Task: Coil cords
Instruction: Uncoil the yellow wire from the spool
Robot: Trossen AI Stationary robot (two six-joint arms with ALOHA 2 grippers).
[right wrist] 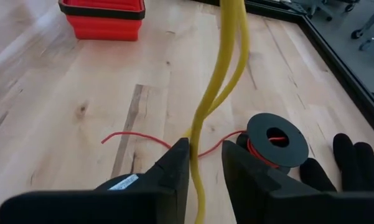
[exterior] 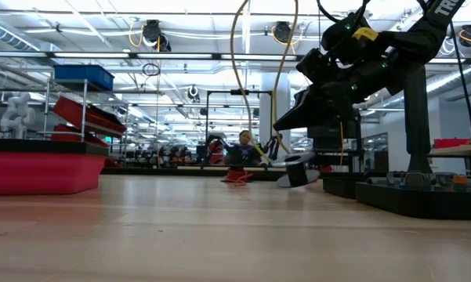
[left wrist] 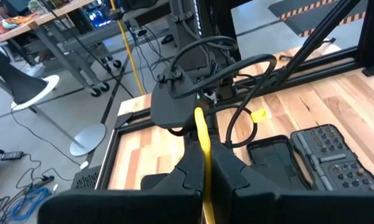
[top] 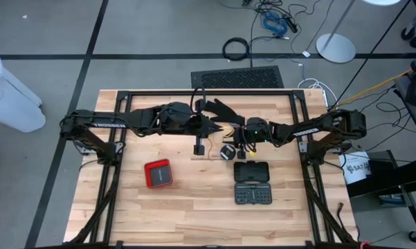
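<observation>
A yellow cord (left wrist: 200,124) runs between both grippers above the table's middle and loops high in the low view (exterior: 237,55). My left gripper (left wrist: 204,154) (top: 211,130) is shut on it. My right gripper (right wrist: 205,160) (top: 241,142) stands open just right of the left one, and a strand of the cord (right wrist: 198,143) passes through its gap. Below on the table lies a black spool (right wrist: 277,140) wound with thin red wire, whose tail (right wrist: 127,135) trails over the wood. A second small spool (top: 227,151) sits beside it. My left gripper pinches the yellow cord between its two fingers, the cord coming out at the fingertips (left wrist: 202,140). The fingers reach in from the table's left, slanting a little down, and lie along the cord. The cord is held clear of the table. My right gripper has the cord's strand (right wrist: 196,165) close along one finger's inner side; whether they touch, I cannot tell.
A black glove (top: 221,111) lies just beyond the grippers. A red box (top: 158,173) sits toward the near left and an open black tool case (top: 252,183) toward the near right. The black frame rail (top: 208,92) borders the table's far side.
</observation>
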